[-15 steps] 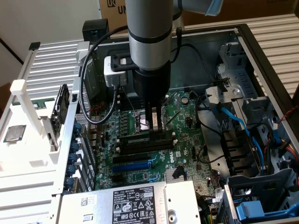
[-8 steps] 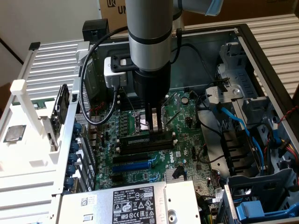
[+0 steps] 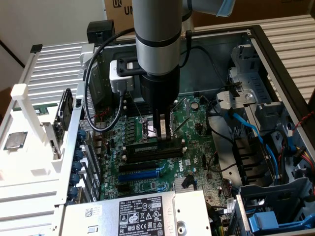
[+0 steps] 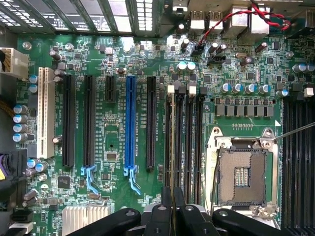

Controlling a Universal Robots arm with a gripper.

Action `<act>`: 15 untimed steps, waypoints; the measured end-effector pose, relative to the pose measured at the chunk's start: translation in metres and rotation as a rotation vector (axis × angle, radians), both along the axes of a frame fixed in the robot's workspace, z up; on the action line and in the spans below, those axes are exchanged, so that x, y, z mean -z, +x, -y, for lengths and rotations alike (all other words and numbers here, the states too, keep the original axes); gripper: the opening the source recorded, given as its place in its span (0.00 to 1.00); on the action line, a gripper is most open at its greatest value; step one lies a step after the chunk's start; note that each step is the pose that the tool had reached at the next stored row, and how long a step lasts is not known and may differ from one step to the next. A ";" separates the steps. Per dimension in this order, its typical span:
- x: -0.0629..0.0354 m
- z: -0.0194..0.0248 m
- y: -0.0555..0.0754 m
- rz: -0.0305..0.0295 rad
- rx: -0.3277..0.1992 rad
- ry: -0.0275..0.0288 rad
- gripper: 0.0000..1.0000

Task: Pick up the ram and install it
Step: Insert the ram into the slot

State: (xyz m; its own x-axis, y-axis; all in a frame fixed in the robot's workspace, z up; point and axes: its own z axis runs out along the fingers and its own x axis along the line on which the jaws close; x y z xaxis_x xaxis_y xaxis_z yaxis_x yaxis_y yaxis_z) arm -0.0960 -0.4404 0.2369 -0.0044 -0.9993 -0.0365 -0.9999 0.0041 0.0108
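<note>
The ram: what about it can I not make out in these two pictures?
- Exterior view: the gripper covers the middle of the ram; any label unreadable.
- Wrist view: ram seen edge-on, chips hidden; one end lies under the gripper.
- Both views: seating depth too small to tell.

Pincer base — cut by edge

1. Brightly and evenly lit on the ribbed panel at the exterior view's left; dimmer inside the case.
2. Glinting softly down the arm; shaded beneath it on the board.
3. Evenly lit in the wrist view, with white glare at the vent slots.
</note>
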 end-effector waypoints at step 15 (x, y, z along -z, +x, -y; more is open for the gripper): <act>0.0022 -0.0014 -0.002 0.0020 0.000 0.0002 0.13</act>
State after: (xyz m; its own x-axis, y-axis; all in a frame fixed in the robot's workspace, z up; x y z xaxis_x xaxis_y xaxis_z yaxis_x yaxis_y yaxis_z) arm -0.0979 -0.4390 0.2347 -0.0048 -0.9993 -0.0367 -1.0000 0.0045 0.0087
